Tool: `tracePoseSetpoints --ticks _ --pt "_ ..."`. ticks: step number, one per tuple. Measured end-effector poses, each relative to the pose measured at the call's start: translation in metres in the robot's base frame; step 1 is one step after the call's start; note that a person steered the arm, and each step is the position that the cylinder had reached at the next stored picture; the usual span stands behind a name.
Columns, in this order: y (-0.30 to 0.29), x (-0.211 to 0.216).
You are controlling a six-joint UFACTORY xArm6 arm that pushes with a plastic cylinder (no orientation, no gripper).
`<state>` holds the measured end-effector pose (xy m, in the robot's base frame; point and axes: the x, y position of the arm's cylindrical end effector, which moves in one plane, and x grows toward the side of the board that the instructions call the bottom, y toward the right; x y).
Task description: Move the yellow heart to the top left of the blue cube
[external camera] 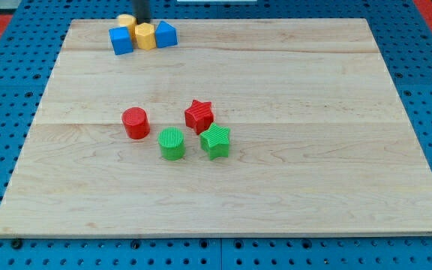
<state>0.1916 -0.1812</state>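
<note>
At the bench's top-left, my tip, with no claw to judge, touches the yellow heart behind the blue cube; pushing risks sliding it off the edge.

You see a pale wooden board lying on a blue pegboard surface. At the upper left of the frame, near the board's top edge, four blocks form a tight cluster: a blue cube, a yellow hexagonal block touching it on the view's right, a second blue block touching that one, and behind them a yellow piece, probably the heart, though it is half hidden. Near the centre lie a red cylinder, a red star, a green cylinder and a green star, the two stars touching.
</note>
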Motion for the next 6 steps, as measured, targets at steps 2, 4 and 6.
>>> tracePoseSetpoints --ticks 2,4,6 --pt "-0.0043 0.0009" --pt "-0.0034 -0.0003" --pt "-0.0016 -0.0005"
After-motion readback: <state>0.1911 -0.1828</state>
